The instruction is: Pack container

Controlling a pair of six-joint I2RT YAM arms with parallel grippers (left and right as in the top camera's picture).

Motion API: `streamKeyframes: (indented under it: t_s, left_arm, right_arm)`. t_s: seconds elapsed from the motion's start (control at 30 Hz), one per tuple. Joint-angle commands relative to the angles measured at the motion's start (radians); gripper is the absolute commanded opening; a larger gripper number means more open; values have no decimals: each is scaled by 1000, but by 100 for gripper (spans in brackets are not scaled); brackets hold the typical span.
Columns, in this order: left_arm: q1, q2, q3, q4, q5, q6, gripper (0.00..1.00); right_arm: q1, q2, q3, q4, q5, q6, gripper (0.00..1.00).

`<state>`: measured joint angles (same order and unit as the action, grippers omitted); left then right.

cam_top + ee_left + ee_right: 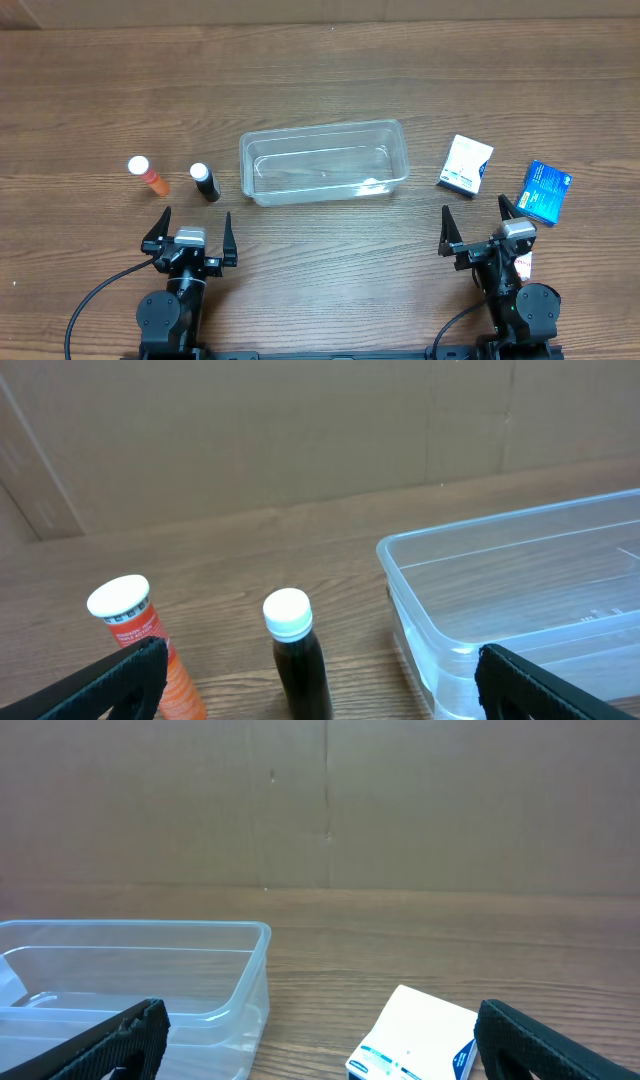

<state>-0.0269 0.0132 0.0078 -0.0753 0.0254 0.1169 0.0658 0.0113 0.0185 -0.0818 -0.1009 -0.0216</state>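
**Clear tub at mid-desk, both grippers spread wide along the near edge**

No writing here can be read. The white box (466,165) carries blue print along its lower end, too small to make out from overhead and cut off in the right wrist view. The blue box (545,192) has pale markings, also illegible. The orange bottle (148,174) has a white cap and a red band with pale lettering under it, which the left wrist view shows only as a blur. The dark bottle (205,183), also white-capped, shows no label.

The container (323,160) sits about mid-desk, its long sides parallel to the near edge. The wood grain shows through its clear floor. The two bottles stand upright toward the left edge, the dark one just beside the container's left end and the orange one further left. Both boxes lie toward the right edge, well apart from the tub, the blue one nearest that edge.

The left gripper (196,222) and the right gripper (475,215) rest by the near edge with their jaws wide apart, holding nothing. A black cable (95,300) curls toward the near left corner.

The desk (320,70) is brown wood-grain laminate. Beyond its far edge, the wrist views show plain brown cardboard panels (320,800) with vertical seams.
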Motion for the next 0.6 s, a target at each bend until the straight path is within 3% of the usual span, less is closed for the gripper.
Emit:
streamKeyframes:
  t_s: [0.0, 0.23, 0.4, 0.57]
  left_arm:
    - [-5, -8, -3, 0, -2, 25, 100]
    - [-5, -8, -3, 12, 2, 16, 100]
    - [-5, -8, -3, 8, 29, -210, 100]
    - [-5, -8, 41, -15, 155, -249, 100]
  right_arm:
    - [-7, -8, -10, 6, -6, 6, 100]
    - [-7, -8, -10, 6, -6, 97, 100]
    - [-7, -8, -6, 2, -6, 109, 100]
    - [-8, -4, 61, -101, -6, 108, 100]
